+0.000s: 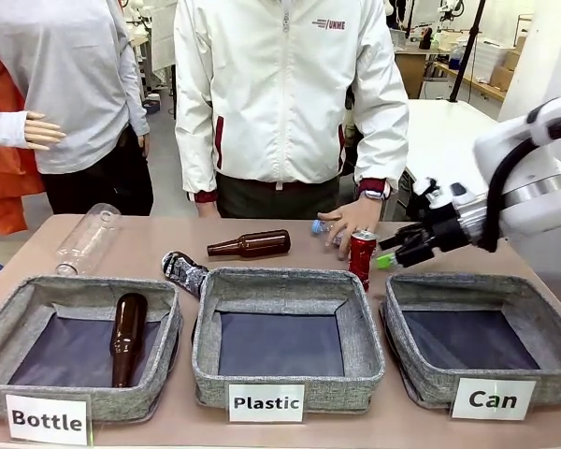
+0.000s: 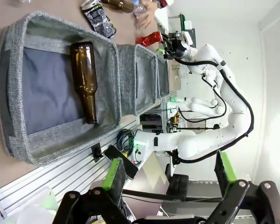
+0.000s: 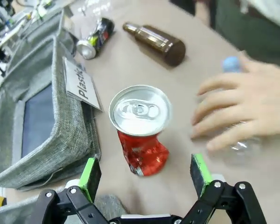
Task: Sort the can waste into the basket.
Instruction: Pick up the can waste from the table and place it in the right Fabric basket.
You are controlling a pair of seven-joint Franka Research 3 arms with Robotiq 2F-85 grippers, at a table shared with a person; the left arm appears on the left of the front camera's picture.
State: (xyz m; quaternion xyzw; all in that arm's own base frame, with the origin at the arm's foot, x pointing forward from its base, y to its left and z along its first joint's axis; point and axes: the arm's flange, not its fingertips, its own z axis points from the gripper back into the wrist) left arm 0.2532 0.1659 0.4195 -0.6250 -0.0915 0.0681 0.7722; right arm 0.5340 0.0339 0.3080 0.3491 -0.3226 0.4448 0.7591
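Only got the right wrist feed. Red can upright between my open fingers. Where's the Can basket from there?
Observer: Front view: the Can basket is the rightmost bin, on the robot's side of the right gripper. The red can stands behind the gap between it and the Plastic basket.
Operator: Left arm nearby?
Observer: No. The left gripper is open, off by the Bottle basket at the other end of the row.
Operator: Anything in that one?
Observer: One brown bottle, lying inside.
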